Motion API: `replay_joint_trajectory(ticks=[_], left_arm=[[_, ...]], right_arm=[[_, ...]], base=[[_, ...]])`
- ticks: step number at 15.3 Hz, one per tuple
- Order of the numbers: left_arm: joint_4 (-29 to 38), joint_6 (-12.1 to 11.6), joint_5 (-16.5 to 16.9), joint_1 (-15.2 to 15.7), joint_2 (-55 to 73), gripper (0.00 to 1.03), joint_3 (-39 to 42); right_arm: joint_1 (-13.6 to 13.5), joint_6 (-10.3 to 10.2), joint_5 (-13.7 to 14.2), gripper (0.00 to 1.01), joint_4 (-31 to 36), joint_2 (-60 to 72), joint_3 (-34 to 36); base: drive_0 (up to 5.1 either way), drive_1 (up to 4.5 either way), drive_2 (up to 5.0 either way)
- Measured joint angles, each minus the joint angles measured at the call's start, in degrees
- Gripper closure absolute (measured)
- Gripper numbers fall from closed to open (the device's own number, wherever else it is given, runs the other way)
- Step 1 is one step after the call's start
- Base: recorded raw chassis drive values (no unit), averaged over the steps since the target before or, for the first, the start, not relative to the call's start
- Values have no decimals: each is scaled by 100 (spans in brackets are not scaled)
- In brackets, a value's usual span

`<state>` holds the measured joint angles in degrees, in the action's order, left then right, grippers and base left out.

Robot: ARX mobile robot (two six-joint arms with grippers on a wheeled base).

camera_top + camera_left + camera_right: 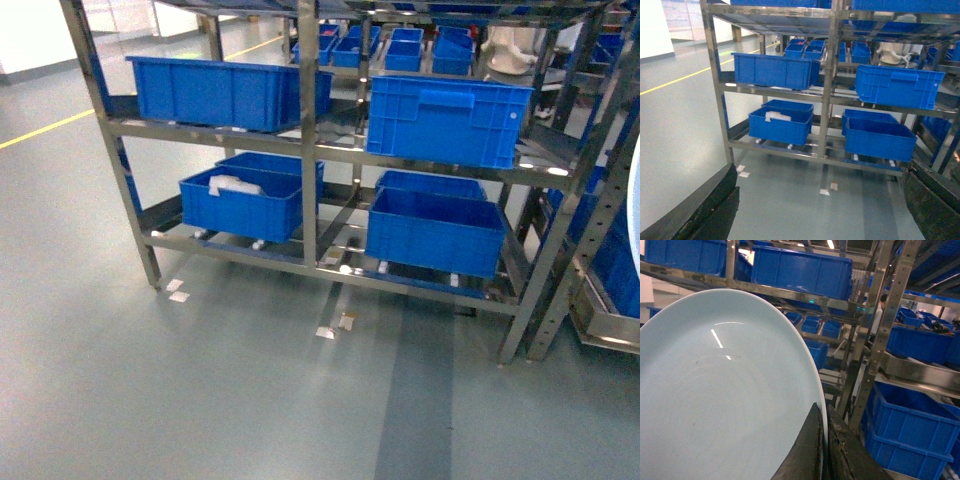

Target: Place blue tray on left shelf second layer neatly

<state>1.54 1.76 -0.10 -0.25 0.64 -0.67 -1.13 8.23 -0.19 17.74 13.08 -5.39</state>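
Grey floor (200, 400), steel rack (308, 130) holding blue crates (225, 90) on its second layer (230, 130). Left hand (820, 210) spread wide, empty. Right hand (822, 450) apparently pinches rim of blue tray (715, 400), away from shelf.

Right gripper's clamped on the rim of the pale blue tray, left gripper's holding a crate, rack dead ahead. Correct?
Not quite. The left gripper holds nothing: the left wrist view shows its fingers spread wide with only floor between them. The rest stands: in the right wrist view the right gripper is closed on the rim of the blue tray, and the rack is ahead.
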Motion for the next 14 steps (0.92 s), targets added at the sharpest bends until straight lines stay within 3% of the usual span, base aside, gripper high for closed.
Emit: replay_joint_trajectory(ticks=[9, 11, 14], left_arm=[[0, 0, 7, -4, 0, 5, 0], [4, 0, 9, -13, 0, 5, 0], [17, 0, 9, -2, 0, 5, 0]], right_arm=[[4, 0, 13, 99, 0, -2, -2], [0, 0, 20, 99, -7, -4, 0], [0, 0, 15, 99, -22, 0, 0]], base=[[-161, -161, -161], [0, 0, 0], [76, 331, -436]])
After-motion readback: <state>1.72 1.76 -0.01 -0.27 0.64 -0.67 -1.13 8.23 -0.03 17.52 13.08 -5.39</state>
